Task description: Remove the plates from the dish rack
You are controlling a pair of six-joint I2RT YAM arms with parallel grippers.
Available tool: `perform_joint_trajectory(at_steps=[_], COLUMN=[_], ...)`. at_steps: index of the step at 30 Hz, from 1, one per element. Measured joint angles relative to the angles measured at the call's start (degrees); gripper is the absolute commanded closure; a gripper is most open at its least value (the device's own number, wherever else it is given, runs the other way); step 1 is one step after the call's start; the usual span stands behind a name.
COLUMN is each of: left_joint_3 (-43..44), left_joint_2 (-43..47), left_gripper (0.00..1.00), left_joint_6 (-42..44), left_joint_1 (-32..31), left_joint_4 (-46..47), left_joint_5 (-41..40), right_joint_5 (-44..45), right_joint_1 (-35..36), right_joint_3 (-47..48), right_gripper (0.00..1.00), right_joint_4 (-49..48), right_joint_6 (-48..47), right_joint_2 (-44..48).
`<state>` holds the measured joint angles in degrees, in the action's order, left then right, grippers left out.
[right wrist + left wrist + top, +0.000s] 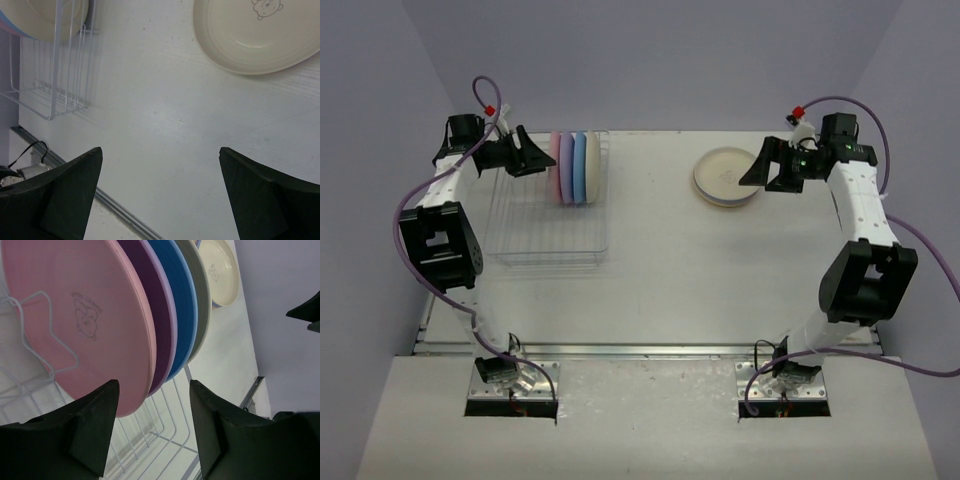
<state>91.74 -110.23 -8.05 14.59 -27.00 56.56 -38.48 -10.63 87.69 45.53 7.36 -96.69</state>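
Several plates stand on edge in the wire dish rack (545,235): pink (556,168), lavender (567,167), blue (579,167), cream (592,166). A stack of plates with a cream plate on top (727,175) lies flat on the table at the right. My left gripper (542,160) is open and empty, just left of the pink plate (75,315); its fingers (95,425) sit below the plates' rims. My right gripper (760,168) is open and empty, at the right edge of the stack; the cream plate (260,35) lies ahead of it.
The rack's front part (545,250) holds no plates. The rack's end (55,75) shows at the upper left in the right wrist view. The table's metal front rail (650,350) runs below. Purple walls enclose the table.
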Motion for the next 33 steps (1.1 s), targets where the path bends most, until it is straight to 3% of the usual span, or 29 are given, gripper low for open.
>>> perform_joint_trajectory(at_steps=[2, 9, 13, 18, 26, 33], left_joint_3=[0.2, 0.2, 0.2, 0.2, 0.2, 0.2], left_joint_2=[-1.2, -3.9, -4.4, -4.4, -4.4, -4.4], left_gripper=[0.58, 0.64, 0.83, 1.00, 1.00, 1.00], left_joint_6=[-0.4, -3.6, -5.1, -5.8, -6.6, -12.2], left_joint_1=[0.0, 0.0, 0.0, 0.0, 0.0, 0.4], left_joint_4=[1.4, 5.5, 7.6, 8.8, 10.7, 14.2], left_joint_5=[1.0, 4.2, 6.3, 7.7, 9.0, 12.5], right_joint_5=[-0.6, -2.3, -2.7, -2.8, -3.6, -3.9], right_joint_1=[0.0, 0.0, 0.0, 0.0, 0.0, 0.0], right_joint_3=[0.0, 0.0, 0.0, 0.0, 0.0, 0.0], right_gripper=[0.01, 0.01, 0.01, 0.01, 0.01, 0.01], right_joint_4=[-0.1, -0.1, -0.1, 0.0, 0.0, 0.0], right_joint_6=[0.0, 0.2, 0.3, 0.4, 0.5, 0.4], right_joint_2=[0.6, 2.3, 2.3, 2.3, 2.3, 2.6])
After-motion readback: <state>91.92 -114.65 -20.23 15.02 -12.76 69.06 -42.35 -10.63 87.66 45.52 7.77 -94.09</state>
